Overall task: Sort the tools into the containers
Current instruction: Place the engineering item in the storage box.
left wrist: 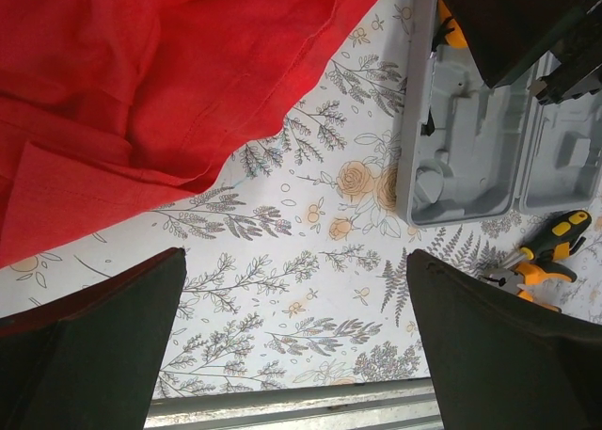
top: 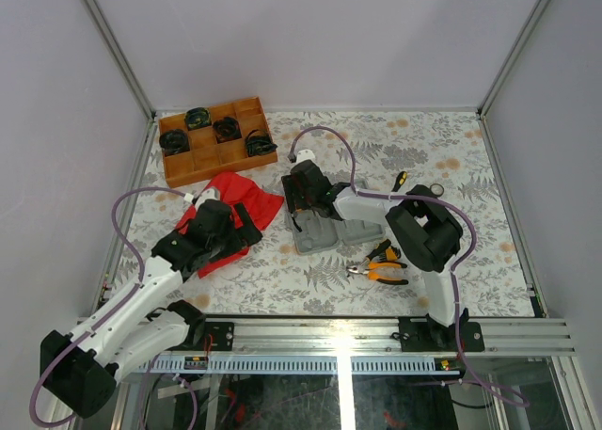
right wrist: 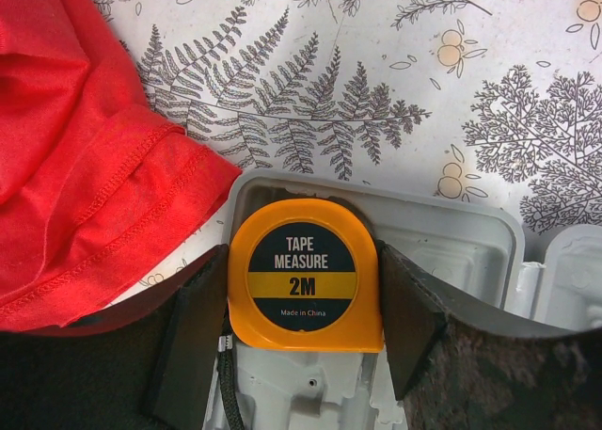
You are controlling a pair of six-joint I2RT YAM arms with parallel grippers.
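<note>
My right gripper is shut on the orange tape measure, both pads flat against its sides. It holds the tape measure over a corner recess of the open grey tool case; whether it touches the case I cannot tell. From above, that gripper hangs over the far end of the case. Orange-and-black pliers lie right of the case, and a screwdriver lies farther back. My left gripper stands wide open over bare tablecloth, holding nothing. The case and pliers lie to its right.
A red cloth lies crumpled left of the case, partly under my left arm. A brown wooden tray with black coiled bundles sits at the back left. The metal rail of the table's near edge runs just below the left fingers.
</note>
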